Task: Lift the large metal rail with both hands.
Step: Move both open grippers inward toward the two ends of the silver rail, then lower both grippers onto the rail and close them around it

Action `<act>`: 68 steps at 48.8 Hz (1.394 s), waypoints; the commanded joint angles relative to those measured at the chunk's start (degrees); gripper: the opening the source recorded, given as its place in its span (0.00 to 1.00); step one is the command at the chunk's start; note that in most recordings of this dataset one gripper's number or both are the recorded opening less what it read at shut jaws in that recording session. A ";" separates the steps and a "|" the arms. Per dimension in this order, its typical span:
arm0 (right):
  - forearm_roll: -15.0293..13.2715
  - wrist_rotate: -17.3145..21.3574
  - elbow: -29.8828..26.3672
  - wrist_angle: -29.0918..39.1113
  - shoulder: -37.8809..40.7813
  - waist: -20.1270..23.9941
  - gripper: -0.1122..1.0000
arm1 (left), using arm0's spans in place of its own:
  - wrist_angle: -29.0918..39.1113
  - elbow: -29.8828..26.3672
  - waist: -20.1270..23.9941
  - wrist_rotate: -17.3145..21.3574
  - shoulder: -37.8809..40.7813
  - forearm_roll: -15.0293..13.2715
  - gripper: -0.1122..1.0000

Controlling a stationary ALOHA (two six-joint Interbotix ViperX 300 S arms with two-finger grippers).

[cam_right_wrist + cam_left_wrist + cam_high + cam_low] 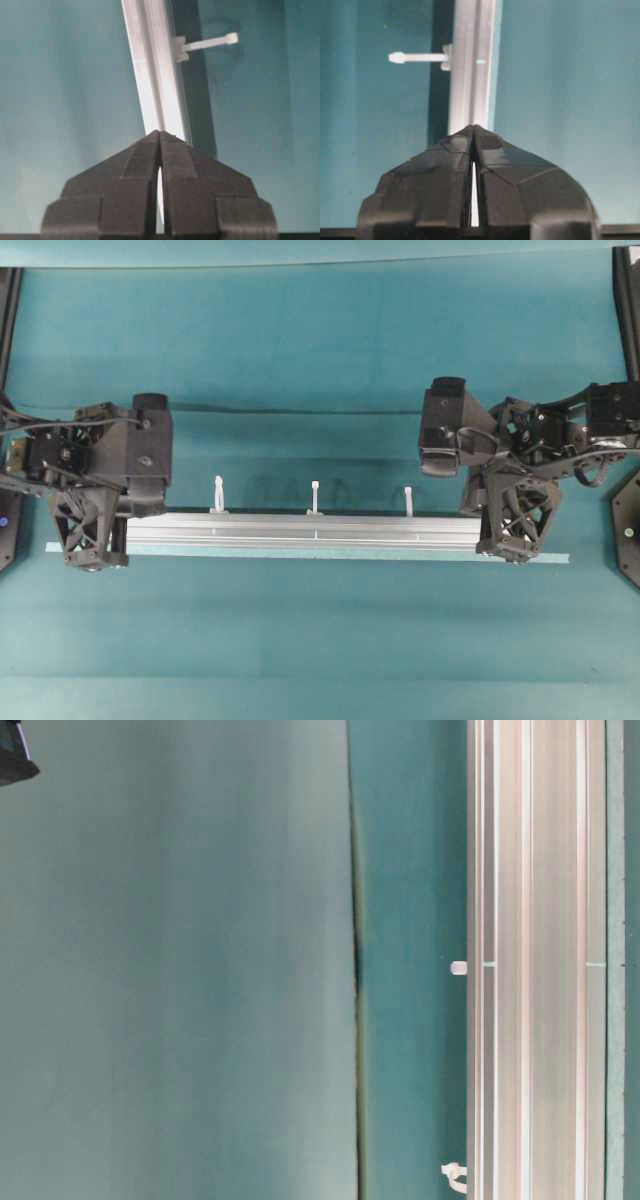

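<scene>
No legible writing on metal rail (300, 532)

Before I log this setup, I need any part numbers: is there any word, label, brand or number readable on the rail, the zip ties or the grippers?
None: no readable text in any view.
Metal rail: bare grooves, no label.
Zip ties: plain white.
Left gripper and right gripper: plain black.
</scene>
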 commanded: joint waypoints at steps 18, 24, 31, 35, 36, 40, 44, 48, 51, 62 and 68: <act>-0.09 0.18 0.35 0.79 2.20 0.44 0.69 | 0.18 -0.18 0.09 -0.35 1.93 0.09 0.97; -2.37 0.00 0.70 -0.62 4.04 2.29 0.93 | -0.62 -0.09 0.09 -0.53 3.16 0.09 0.96; -3.08 0.35 0.79 -2.72 5.71 3.16 0.97 | -2.72 0.00 0.09 -0.62 5.45 0.09 0.96; -3.25 0.35 0.88 -4.39 6.86 3.25 0.97 | -3.43 0.26 0.18 -0.44 6.77 0.09 0.96; -3.25 0.35 0.97 -4.83 7.12 3.25 0.97 | -3.60 0.35 0.18 -0.35 7.12 0.09 0.96; -3.25 0.26 1.05 -6.24 8.17 3.43 0.97 | -4.48 1.05 0.18 0.09 8.09 0.09 0.96; -3.34 0.26 1.23 -7.21 9.40 3.43 0.97 | -5.80 1.67 0.18 0.09 9.05 0.09 0.96; -3.25 0.26 1.58 -8.00 10.46 3.60 0.97 | -7.91 2.29 0.18 -0.09 9.84 0.09 0.96; -3.34 0.26 1.85 -8.96 11.25 3.60 0.97 | -9.84 2.90 0.18 -0.26 10.55 0.09 0.96; -3.43 0.35 3.08 -13.89 12.83 3.96 0.97 | -15.03 4.83 0.18 -0.44 13.71 0.09 0.96; -3.43 0.35 4.22 -14.68 14.15 4.04 0.97 | -17.14 5.45 0.70 0.18 16.08 0.09 0.96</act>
